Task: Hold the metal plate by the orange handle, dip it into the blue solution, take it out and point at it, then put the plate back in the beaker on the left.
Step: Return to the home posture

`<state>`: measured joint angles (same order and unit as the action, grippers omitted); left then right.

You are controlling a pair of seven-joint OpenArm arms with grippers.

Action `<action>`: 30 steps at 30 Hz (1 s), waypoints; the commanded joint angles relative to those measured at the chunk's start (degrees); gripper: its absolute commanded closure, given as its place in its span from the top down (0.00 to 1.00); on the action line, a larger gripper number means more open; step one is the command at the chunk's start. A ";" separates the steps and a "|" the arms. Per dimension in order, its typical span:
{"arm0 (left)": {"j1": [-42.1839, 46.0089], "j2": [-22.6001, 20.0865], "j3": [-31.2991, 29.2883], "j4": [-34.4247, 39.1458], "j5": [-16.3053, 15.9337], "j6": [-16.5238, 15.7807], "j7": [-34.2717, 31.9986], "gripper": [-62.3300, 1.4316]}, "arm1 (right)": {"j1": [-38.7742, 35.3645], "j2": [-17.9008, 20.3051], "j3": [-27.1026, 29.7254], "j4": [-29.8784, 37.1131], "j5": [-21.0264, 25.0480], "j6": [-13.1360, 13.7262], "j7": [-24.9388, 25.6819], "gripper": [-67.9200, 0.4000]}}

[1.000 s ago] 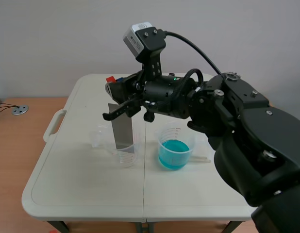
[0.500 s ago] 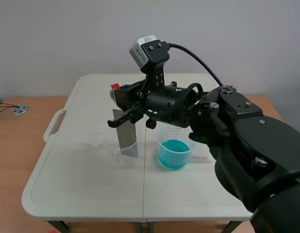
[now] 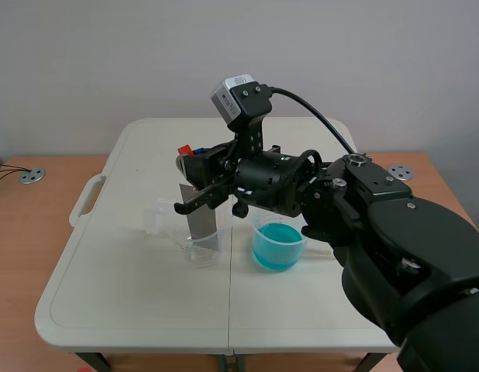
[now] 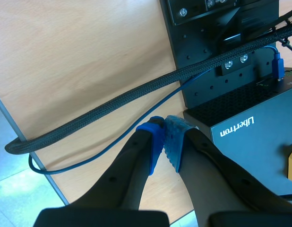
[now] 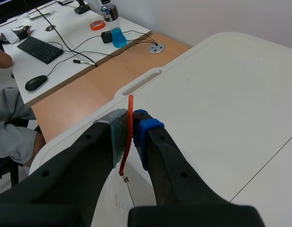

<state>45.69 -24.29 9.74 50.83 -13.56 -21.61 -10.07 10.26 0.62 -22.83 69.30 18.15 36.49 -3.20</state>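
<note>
Standing in the clear beaker [image 3: 201, 249], at 9 o'clock from the blue-solution beaker [image 3: 278, 242], the metal plate [image 3: 201, 215] is seen | left gripper [image 4: 165, 126] is closed on nothing beside a black box [image 4: 252, 139] | orange handle [image 5: 130, 118] is clamped between right gripper [image 5: 133, 125] pads.

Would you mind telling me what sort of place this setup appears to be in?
Likely a robotics lab within an office: a beaker of blue solution stands on a white table, a keyboard and mouse lie nearby, and there is a cabled electronics box.
</note>
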 commanded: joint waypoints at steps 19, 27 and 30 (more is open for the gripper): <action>-0.02 -0.35 -0.04 0.37 -0.33 -0.37 -0.39 0.24 | 2.86 2.73 2.51 0.94 0.44 -0.04 3.26 0.37; -0.22 0.04 -0.04 0.33 -0.76 -0.35 -0.50 1.00 | 3.23 3.72 5.14 0.94 0.44 -0.04 3.61 0.56; -0.48 0.44 -0.04 0.33 -0.76 -0.37 -0.44 1.00 | 3.23 3.85 5.31 0.94 0.46 -0.07 3.76 0.65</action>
<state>44.88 -24.12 9.74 50.83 -14.39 -21.58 -10.07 12.05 4.21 -17.67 69.32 17.96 36.40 -0.43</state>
